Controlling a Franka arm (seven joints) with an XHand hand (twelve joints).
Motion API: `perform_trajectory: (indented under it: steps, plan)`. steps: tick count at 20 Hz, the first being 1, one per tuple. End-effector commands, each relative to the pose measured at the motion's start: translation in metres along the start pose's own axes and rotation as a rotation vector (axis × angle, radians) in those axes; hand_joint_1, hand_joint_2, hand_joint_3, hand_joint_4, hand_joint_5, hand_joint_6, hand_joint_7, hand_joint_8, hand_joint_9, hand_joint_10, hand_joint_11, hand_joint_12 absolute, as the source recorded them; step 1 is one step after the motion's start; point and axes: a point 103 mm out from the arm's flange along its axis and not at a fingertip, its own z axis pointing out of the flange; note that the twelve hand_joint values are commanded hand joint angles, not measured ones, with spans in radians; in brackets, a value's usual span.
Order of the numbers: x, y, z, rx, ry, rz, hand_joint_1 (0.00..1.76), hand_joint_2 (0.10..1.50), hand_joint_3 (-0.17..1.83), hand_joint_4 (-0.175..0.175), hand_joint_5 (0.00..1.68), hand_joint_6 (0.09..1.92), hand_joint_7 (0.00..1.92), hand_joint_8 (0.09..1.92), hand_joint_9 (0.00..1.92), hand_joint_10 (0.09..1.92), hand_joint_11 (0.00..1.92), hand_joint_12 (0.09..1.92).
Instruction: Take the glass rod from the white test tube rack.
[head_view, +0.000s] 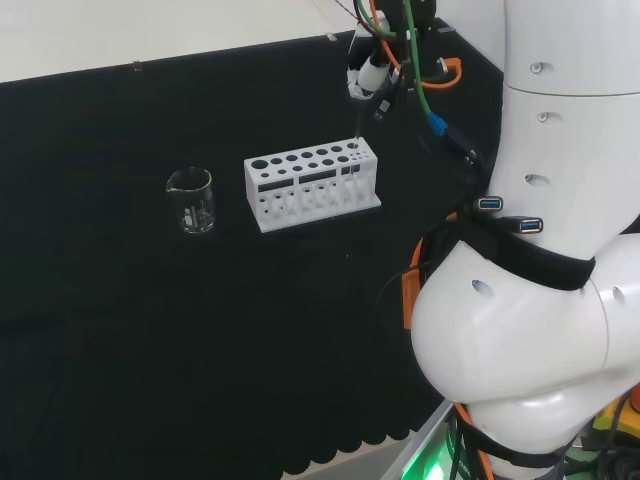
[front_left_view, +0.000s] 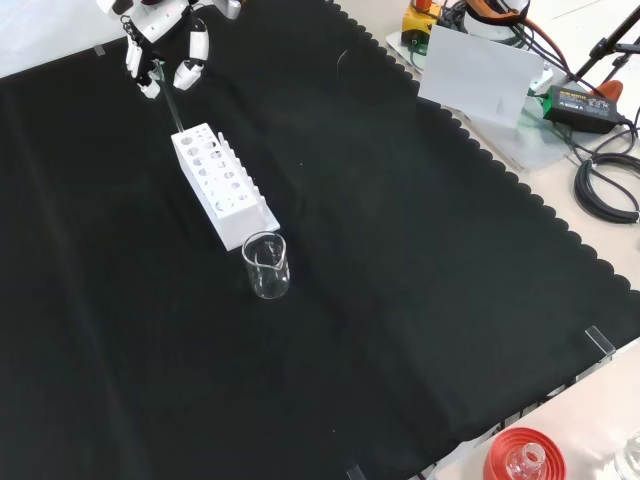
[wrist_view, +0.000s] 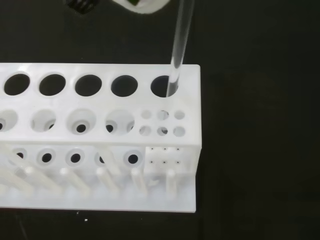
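The white test tube rack (head_view: 312, 182) stands on the black cloth, also seen in the front view (front_left_view: 222, 185) and close up in the wrist view (wrist_view: 100, 135). A clear glass rod (wrist_view: 180, 45) rises from the rack's end hole in the back row, its lower end at the hole's mouth. In the head view the rod (head_view: 357, 135) runs up to the hand (head_view: 365, 75). The hand (front_left_view: 160, 40) hovers above the rack's far end, fingers curled round the rod's (front_left_view: 170, 100) upper part.
A clear beaker (head_view: 191, 200) stands on the cloth just off the rack's other end, nearer the camera in the front view (front_left_view: 266, 265). A red ribbed ring stand (front_left_view: 522, 458) with a flask sits at the cloth's near right corner. The arm's white links (head_view: 540, 300) stand at right.
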Motion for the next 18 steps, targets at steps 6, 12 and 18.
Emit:
perform_trajectory:
  steps: [6, 12, 18]
  plan:
    - [-0.006, -0.004, 0.000, 0.001, -0.013, 0.015, 0.99, 0.75, 0.72, -0.026, 0.67, 0.81, 0.64, 0.74, 0.90, 0.69, 1.00, 1.18]
    - [0.002, 0.000, -0.001, -0.009, -0.013, 0.000, 1.03, 0.75, 0.74, -0.018, 0.68, 0.83, 0.66, 0.74, 0.97, 0.68, 1.06, 1.14]
    - [0.005, 0.005, 0.000, -0.008, -0.026, 0.001, 1.09, 0.73, 0.79, -0.039, 0.71, 0.86, 0.72, 0.73, 1.09, 0.59, 1.16, 1.07]
